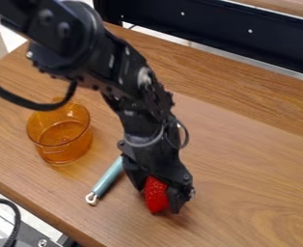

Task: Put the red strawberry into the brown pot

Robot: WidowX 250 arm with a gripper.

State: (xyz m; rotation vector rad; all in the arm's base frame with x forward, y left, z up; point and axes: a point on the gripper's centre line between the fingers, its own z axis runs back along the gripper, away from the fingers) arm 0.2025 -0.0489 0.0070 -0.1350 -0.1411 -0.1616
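Red strawberry [155,193] clamped between the fingers of the hand [159,199], at or just above the counter [257,173]; brown pot [80,144] lies up and left in view, teal-handled utensil [107,179] between.

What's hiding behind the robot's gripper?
Part of a blue-green handle pokes out there. The gripper covers its other end, so I can't tell what that end looks like.

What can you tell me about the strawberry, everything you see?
The strawberry is bright red and speckled, maybe a plastic toy. Its rounded end points down; the gripper hides its top. Two black fingers hold its sides, right of the blue handle in the picture. I can't tell if it touches the table.
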